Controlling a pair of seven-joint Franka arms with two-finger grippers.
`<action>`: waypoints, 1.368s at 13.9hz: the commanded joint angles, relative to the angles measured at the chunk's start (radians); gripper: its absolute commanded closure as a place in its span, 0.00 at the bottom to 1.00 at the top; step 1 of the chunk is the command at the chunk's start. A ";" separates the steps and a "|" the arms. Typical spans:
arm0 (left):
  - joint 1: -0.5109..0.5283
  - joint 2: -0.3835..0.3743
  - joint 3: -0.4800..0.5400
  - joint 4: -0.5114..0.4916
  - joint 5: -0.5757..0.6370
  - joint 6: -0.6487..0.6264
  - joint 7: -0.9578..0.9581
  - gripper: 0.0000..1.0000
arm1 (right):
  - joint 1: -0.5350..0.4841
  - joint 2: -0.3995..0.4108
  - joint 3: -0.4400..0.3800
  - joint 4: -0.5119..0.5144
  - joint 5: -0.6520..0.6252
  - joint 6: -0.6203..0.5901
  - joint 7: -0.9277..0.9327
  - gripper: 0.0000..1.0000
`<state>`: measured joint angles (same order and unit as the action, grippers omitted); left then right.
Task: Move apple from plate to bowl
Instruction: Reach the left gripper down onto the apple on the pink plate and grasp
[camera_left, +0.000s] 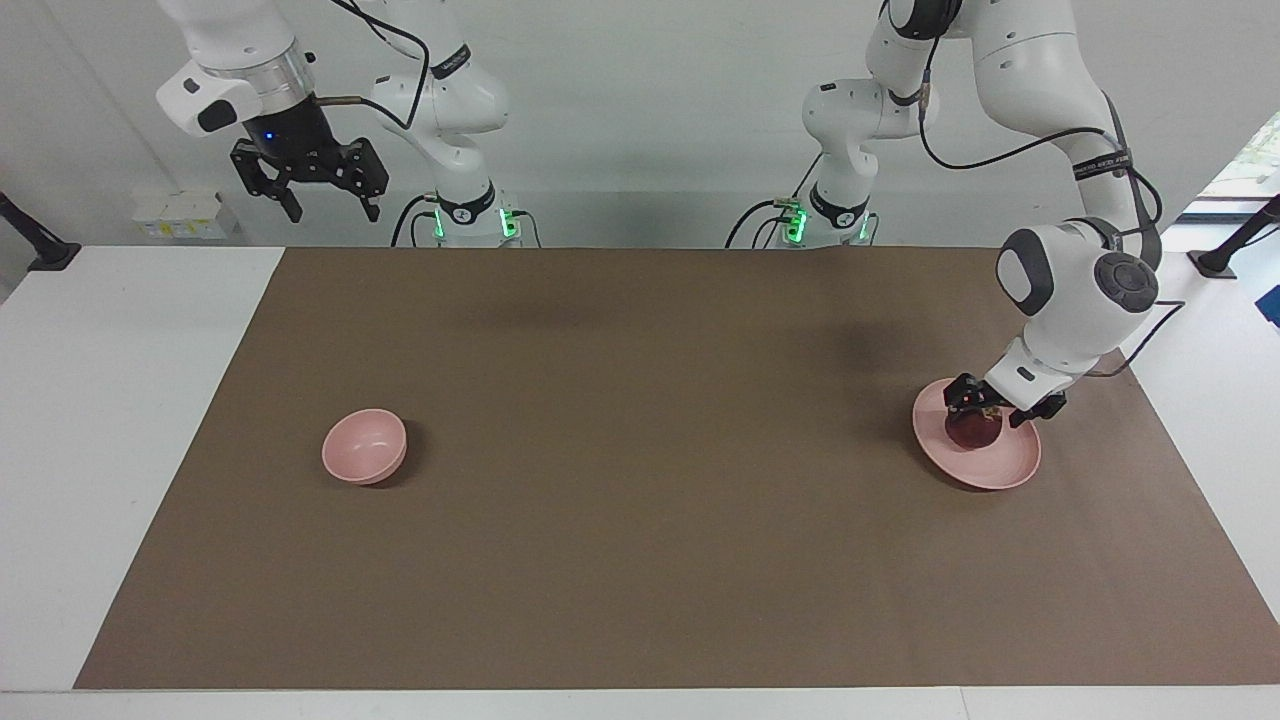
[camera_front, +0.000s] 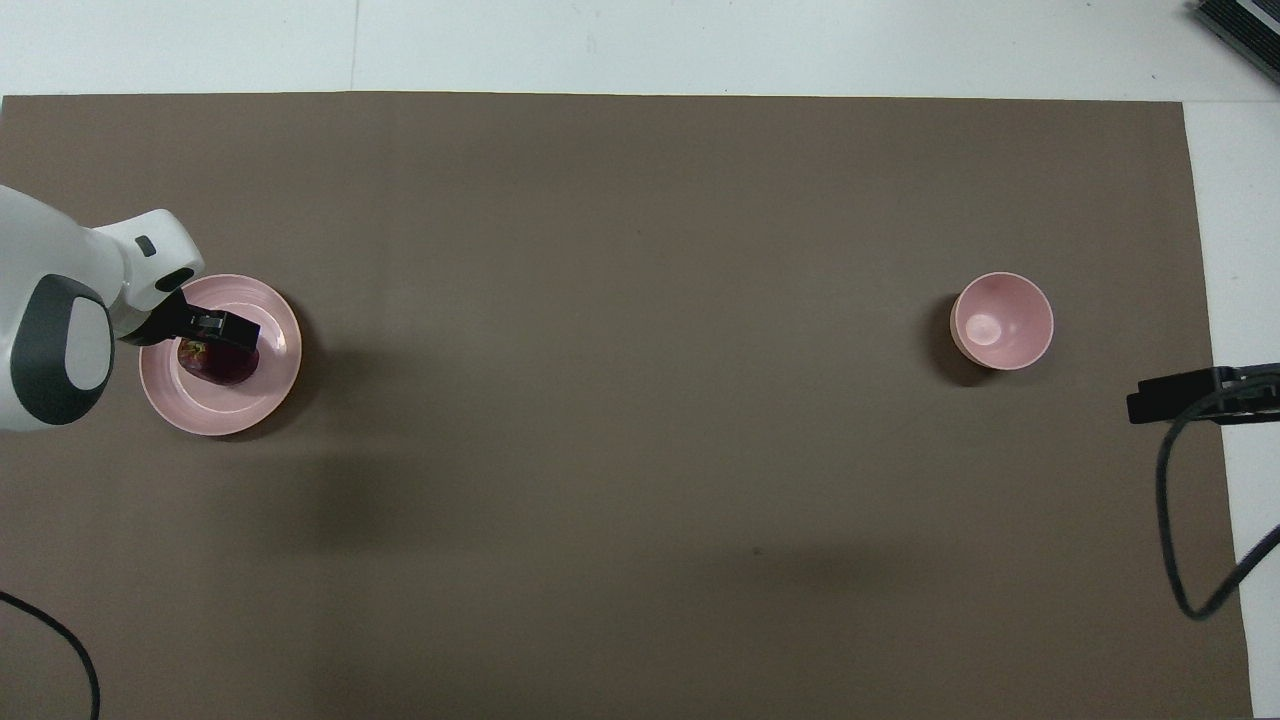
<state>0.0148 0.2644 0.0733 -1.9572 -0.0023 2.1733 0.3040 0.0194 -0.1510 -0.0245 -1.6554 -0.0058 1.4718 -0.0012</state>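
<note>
The dark-red apple (camera_left: 970, 432) lies on the pale-pink plate (camera_left: 1005, 470) toward the left arm's end of the table. My left gripper (camera_left: 985, 408) is down at the apple, right over it and close to the plate. In the overhead view the left gripper (camera_front: 222, 332) covers part of the apple (camera_front: 222, 365) on the plate (camera_front: 265, 395). The small deep pink bowl (camera_left: 365, 446) stands empty toward the right arm's end; it also shows in the overhead view (camera_front: 1001, 320). My right gripper (camera_left: 330, 212) waits open and empty, high up near its base.
A brown mat (camera_left: 640, 500) covers most of the table, with white table surface (camera_left: 120, 450) at both ends. The right arm's hand and its black cable (camera_front: 1190, 520) hang at the table's edge near the bowl.
</note>
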 joint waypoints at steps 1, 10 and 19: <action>0.010 -0.008 -0.010 -0.066 0.002 0.069 0.012 0.00 | -0.010 -0.015 0.005 -0.015 0.013 0.012 0.007 0.00; 0.002 -0.004 -0.006 0.064 -0.087 -0.114 -0.031 1.00 | -0.010 -0.015 0.005 -0.015 0.012 0.012 0.007 0.00; -0.030 -0.016 -0.023 0.317 -0.085 -0.424 -0.205 1.00 | -0.010 -0.015 0.005 -0.015 0.012 0.012 0.007 0.00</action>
<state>-0.0071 0.2578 0.0497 -1.6991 -0.0790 1.8311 0.1547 0.0194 -0.1510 -0.0245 -1.6554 -0.0058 1.4718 -0.0012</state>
